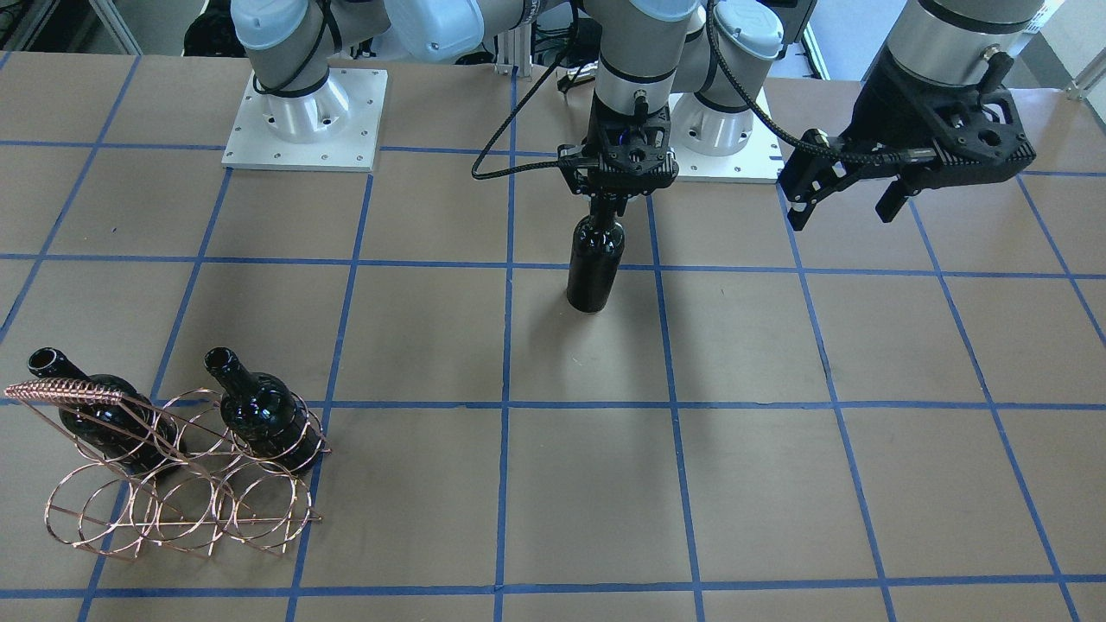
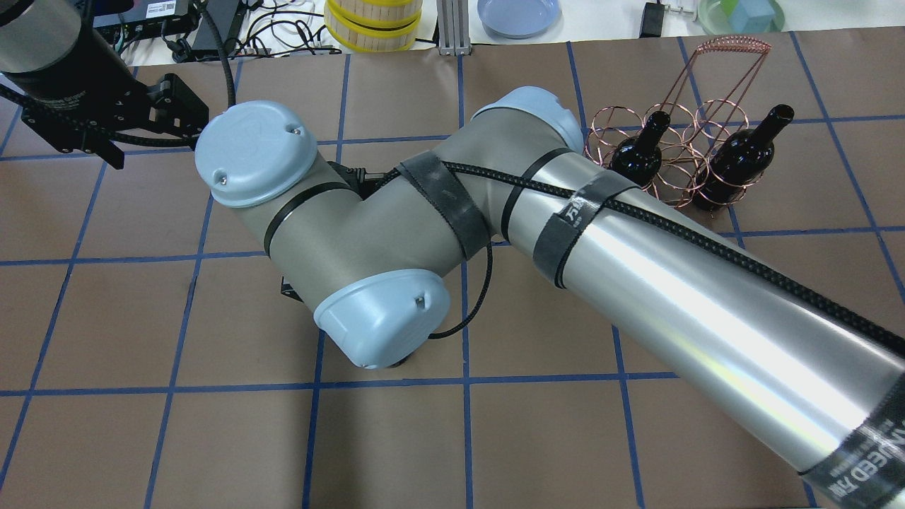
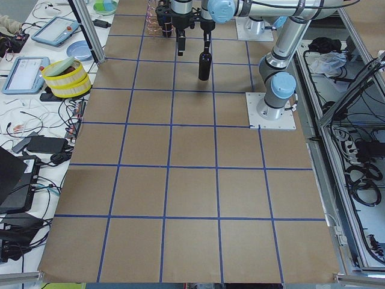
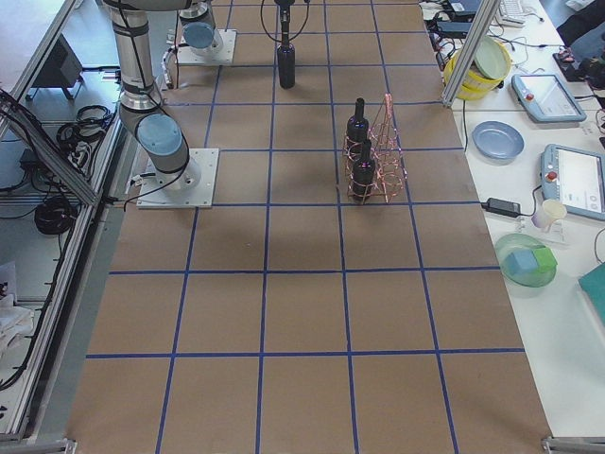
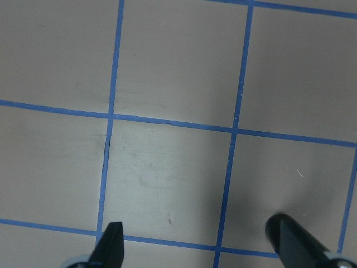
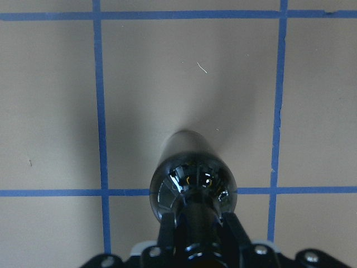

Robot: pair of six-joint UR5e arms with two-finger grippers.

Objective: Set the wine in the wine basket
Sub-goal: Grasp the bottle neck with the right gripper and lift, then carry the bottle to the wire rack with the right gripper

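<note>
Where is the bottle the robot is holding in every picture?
Front-facing: bottle in the upper middle.
Overhead: hidden under the big arm.
Left side: top, middle.
Right side: top, middle.
Left wrist: not in it.
Right wrist: bottom middle, seen from above.
Landmark: the wire basket, also in the overhead and right-side views.

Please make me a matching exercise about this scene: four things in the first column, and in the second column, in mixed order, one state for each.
Things:
1. right gripper
2. left gripper
3. wine basket
4. wine

States:
A. holds two other bottles
B. open, with nothing in it
C. upright, gripped at its neck
D. shut on a bottle's neck

Pairs: 1-D, 2-B, 3-A, 4-C.
</note>
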